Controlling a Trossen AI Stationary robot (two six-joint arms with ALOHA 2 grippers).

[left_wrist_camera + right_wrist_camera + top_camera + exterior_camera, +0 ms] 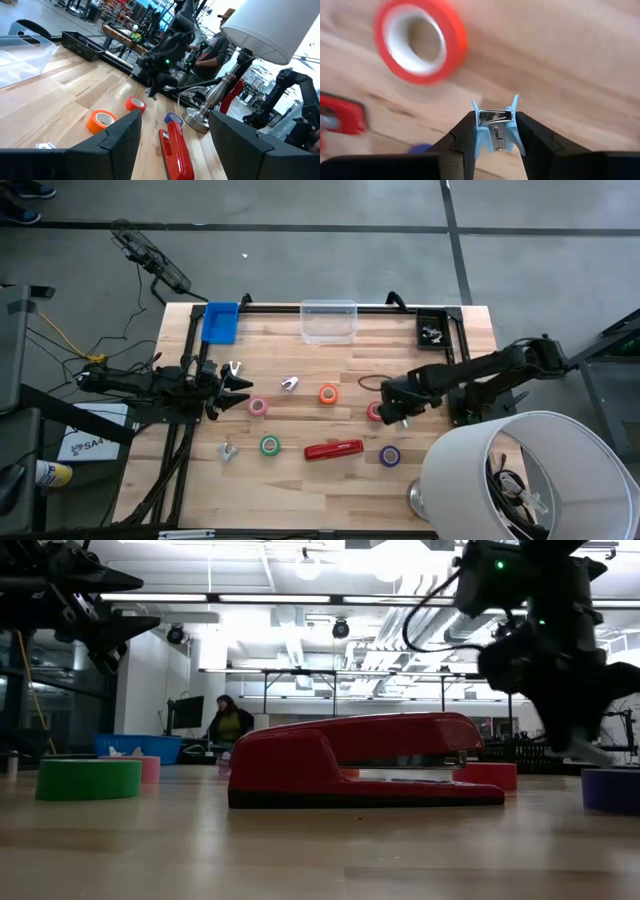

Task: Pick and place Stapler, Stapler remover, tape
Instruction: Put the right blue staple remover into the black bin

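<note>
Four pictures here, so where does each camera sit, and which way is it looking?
High view: overhead, straight down on the table; both arms show.
Low view: tabletop height, level across the stapler; arms hang in from above.
Left wrist view: rides the left arm, looking past its open fingers at the stapler.
Right wrist view: rides the right arm; its fingers pinch a blue staple remover.
Shared: the stapler appears in all four views.

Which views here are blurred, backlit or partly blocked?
Right wrist view: the red tape roll is smeared by blur, while the light-blue staple remover in the right gripper is sharp. Low view: bright ceiling lights leave both arms as dark silhouettes above the stapler. High view: the lampshade blocks one table corner.
</note>
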